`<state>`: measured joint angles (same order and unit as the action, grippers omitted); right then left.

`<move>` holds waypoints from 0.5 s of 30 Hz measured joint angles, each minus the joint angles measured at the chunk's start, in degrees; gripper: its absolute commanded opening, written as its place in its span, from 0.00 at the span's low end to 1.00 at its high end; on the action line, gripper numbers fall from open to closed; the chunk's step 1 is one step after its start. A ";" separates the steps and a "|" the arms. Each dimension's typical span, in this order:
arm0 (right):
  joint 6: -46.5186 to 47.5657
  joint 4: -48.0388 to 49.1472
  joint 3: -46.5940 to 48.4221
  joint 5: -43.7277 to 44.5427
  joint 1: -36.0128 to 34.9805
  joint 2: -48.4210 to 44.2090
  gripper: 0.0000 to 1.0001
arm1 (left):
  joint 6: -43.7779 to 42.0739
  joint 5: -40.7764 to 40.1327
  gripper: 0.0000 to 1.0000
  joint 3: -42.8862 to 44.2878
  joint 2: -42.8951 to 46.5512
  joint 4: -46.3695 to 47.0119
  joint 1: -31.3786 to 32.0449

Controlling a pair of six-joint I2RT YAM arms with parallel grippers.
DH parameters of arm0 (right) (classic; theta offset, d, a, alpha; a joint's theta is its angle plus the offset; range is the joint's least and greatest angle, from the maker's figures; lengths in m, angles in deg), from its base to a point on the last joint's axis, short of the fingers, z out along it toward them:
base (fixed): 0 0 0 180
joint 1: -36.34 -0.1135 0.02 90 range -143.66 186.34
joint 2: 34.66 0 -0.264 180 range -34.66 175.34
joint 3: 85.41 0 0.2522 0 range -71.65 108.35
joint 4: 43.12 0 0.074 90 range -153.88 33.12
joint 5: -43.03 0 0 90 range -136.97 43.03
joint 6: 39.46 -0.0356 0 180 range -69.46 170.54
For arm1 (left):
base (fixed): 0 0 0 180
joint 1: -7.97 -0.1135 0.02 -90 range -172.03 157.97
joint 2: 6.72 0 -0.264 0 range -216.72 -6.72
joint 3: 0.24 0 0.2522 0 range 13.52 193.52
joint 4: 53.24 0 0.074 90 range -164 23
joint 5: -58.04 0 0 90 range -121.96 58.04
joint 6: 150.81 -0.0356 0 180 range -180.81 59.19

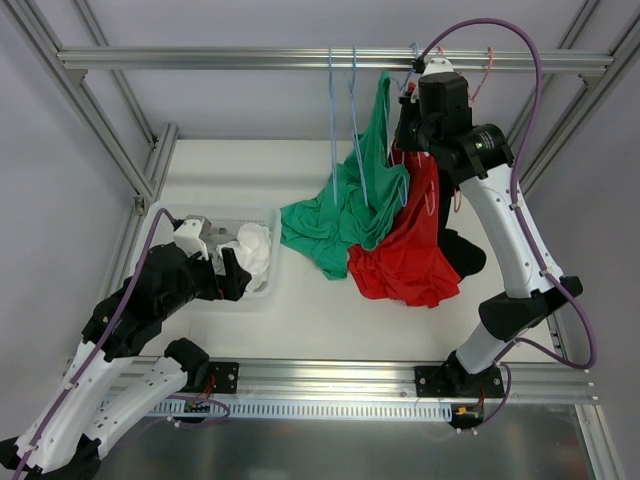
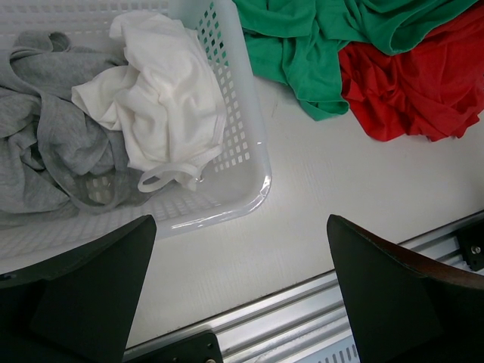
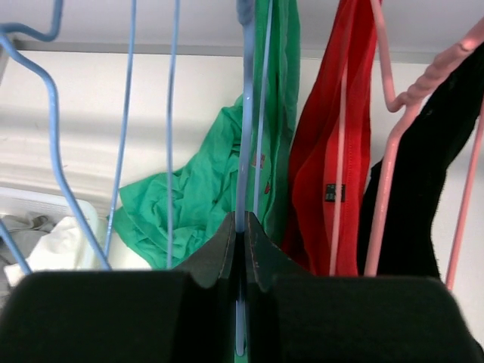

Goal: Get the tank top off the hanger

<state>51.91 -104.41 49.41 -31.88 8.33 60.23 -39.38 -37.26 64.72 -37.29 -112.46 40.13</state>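
Note:
The green tank top (image 1: pixel 340 215) hangs by a strap from a blue hanger (image 3: pixel 243 136) on the top rail (image 1: pixel 250 58), and most of its cloth is pooled on the table. In the right wrist view the green tank top (image 3: pixel 197 189) drapes down behind that wire. My right gripper (image 3: pixel 243 221) is shut on the blue hanger's wire, just under the rail. From above, the right wrist (image 1: pixel 440 100) hides its fingers. My left gripper (image 2: pixel 242 287) stands wide open and holds nothing, well above the right part of the basket (image 2: pixel 246 151).
A red tank top (image 1: pixel 410 250) and a black garment (image 1: pixel 465 252) hang on pink hangers (image 3: pixel 389 151) right of the green one. Another blue hanger (image 1: pixel 335 120) hangs bare to the left. The white basket (image 1: pixel 268 285) holds white (image 2: pixel 166 98) and grey (image 2: pixel 45 144) clothes.

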 measured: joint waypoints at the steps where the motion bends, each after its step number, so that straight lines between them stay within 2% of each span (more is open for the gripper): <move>1: -0.55 0.20 -0.02 -0.35 0.00 0.00 0.00 | -0.02 -0.09 0.99 -0.04 0.00 0.00 0.00; 15: -3.28 4.35 -3.30 -4.72 0.02 -5.07 0.00 | 0.00 -1.22 0.99 -0.04 0.00 0.02 0.00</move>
<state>48.63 -100.06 46.10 -36.60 8.35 55.16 -39.38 -38.48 64.68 -37.29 -112.43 40.13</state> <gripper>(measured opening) 0.034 0.986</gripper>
